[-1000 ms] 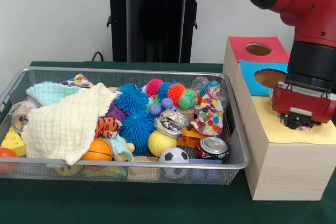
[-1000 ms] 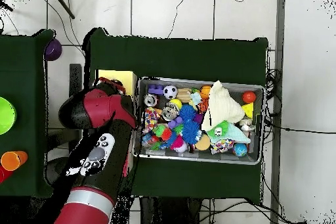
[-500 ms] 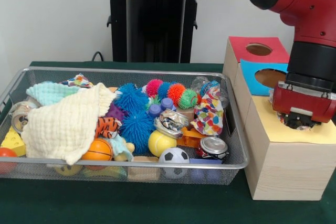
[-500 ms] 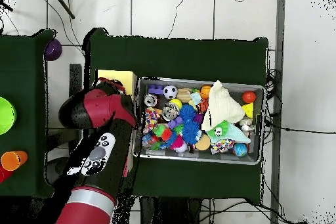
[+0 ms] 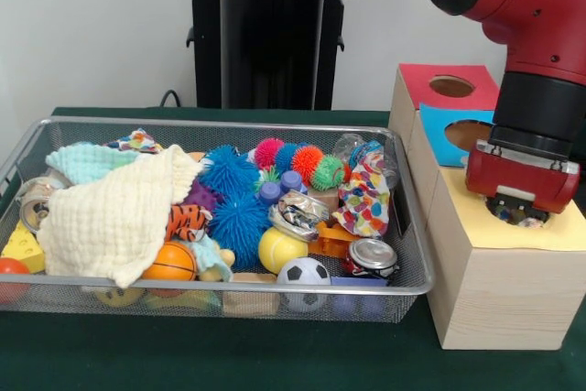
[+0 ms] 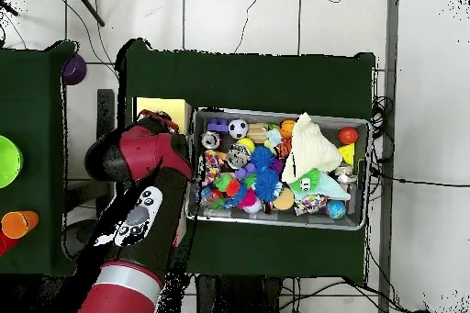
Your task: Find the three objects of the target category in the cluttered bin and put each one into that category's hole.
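The gripper [image 5: 519, 214] has slid a little toward the bin [image 5: 220, 123] over the last 1 second, and it hangs right over the hole in the yellow-topped box [image 5: 476, 231], nearest of the 3 boxes, with the blue box [image 5: 438, 139] and red box [image 5: 423, 80] behind it. A second ago a speckled, many-coloured scrap showed under the head; now it still shows there, low at the mouth of the hole. To me that reads as a drop just made or finishing, though I cannot tell if the tool is apart, together or clamped on anything, since the red housing hides it. Which way that scrap points and where its long axis runs cannot be read; too little of it shows. From overhead the arm [image 6: 147, 153] covers most of the box, leaving 1 yellow corner [image 6: 156, 107] bare. Nothing in the bin has shifted: the patterned cloth [image 5: 364, 197] hangs at the end nearest the boxes, long axis near upright, top toward the rim. The cream cloth [image 5: 114, 212] sprawls at the other end, and if cloth is the category, those look like the next candidates.
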Controlling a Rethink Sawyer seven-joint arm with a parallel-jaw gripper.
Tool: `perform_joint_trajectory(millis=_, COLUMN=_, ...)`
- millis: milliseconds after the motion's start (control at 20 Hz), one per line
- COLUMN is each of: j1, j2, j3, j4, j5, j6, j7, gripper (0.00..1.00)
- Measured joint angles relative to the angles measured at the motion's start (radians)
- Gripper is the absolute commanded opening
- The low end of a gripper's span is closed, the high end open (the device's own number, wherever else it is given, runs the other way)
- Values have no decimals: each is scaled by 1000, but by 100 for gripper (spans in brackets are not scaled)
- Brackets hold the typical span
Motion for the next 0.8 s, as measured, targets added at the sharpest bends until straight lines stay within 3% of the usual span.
perform_joint_trajectory(millis=800, j1=0, j2=-7, j3=3, j4=0, j5=6, j6=34, j7=0, gripper=100)
